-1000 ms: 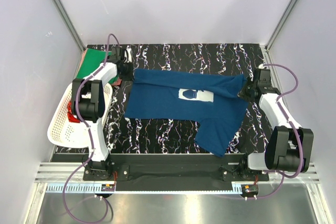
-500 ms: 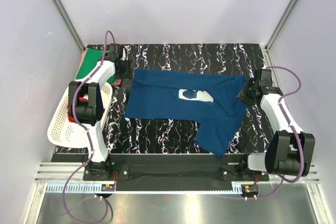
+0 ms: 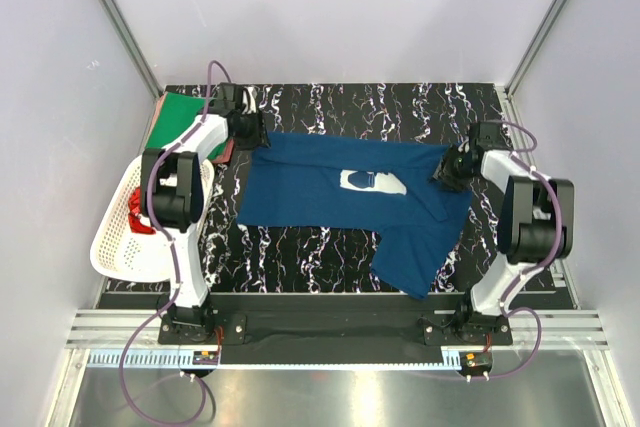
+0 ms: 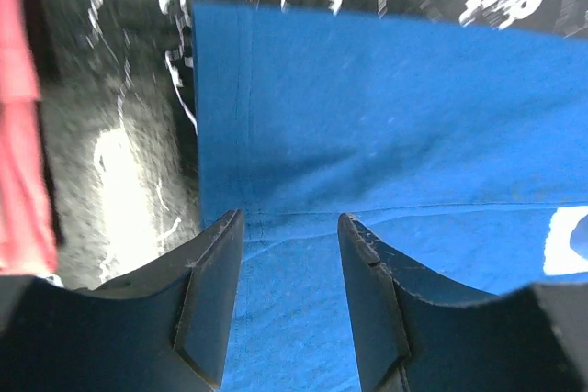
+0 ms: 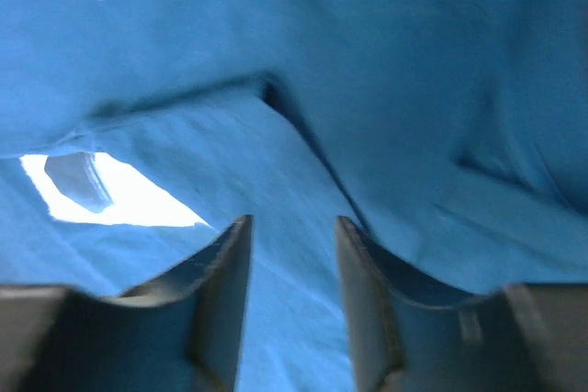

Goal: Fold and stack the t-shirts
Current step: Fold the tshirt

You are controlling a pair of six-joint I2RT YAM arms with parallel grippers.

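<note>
- Nearest me, one flap of the blue shirt runs down to the right towards the front edge of the black, white-veined table. The rest lies spread flat across the middle.
- On the near left a white lattice basket stands at the table's edge with a red cloth bunched inside. It shows a little white, but I can't make out any writing.
- The white print sits mid-chest on the blue shirt. I read it as a pale patch with a small bluish shape in it, with no legible letters or brand in any view.
- The right gripper hangs over the shirt's right end. From its wrist camera the fingers stand apart with nothing between them, over creased blue cloth and a corner of the print. That view is blurred.
- The left gripper is over the shirt's far-left corner, fingers likewise spread and holding nothing, straddling a seam close to the cloth's edge.
- Just left of that corner lies a pink cloth, cut off by the frame.
- Farthest back on the left lies a green shirt, partly hidden by the left arm.
</note>
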